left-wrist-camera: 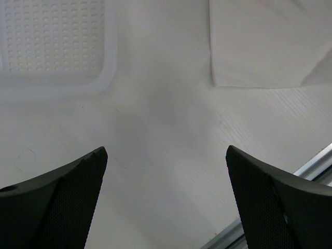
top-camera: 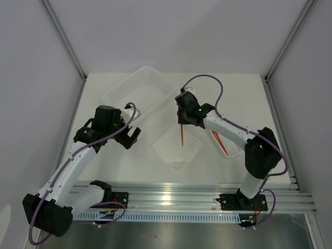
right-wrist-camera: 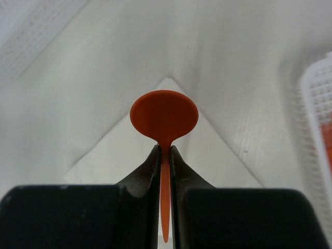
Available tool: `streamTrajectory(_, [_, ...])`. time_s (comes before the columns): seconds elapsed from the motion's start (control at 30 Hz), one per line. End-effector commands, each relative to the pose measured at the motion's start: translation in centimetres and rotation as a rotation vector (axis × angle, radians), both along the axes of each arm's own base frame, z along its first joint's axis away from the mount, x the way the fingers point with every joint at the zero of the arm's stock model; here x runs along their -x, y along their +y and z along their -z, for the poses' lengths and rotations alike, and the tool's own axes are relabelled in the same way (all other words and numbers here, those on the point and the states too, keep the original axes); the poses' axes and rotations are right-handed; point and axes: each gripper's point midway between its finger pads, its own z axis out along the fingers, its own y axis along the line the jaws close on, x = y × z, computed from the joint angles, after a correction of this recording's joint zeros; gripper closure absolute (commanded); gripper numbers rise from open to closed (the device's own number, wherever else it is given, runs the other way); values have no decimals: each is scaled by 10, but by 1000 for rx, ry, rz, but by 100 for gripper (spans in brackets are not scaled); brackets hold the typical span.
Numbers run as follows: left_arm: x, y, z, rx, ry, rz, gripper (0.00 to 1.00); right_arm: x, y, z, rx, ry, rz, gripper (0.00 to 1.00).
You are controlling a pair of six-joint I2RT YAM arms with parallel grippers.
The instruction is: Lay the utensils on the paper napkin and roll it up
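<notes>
1. The spoon [right-wrist-camera: 164, 115] is pinched at its neck by the right gripper [right-wrist-camera: 164, 150], whose fingers press together on it. Its head points past the fingertips over the paper napkin [top-camera: 174, 150], and we cannot tell whether it touches the sheet.
2. We judge that a release from here could let the spoon bounce or slide off the napkin's far corner. A dragging tip could pull the thin sheet askew.
3. The left gripper [top-camera: 128, 137] hangs spread wide over the table [top-camera: 129, 166], left of the napkin, holding nothing.
4. The narrow tray [top-camera: 234, 153], just right of the napkin, holds the remaining utensils [top-camera: 219, 141]. We see nothing in the mesh basket [top-camera: 140, 88], far left.
</notes>
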Motion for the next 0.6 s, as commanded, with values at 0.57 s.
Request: streamTrajectory(0.57, [-19, -6, 2, 30, -46, -28, 1, 35, 59, 71, 74, 237, 29, 100])
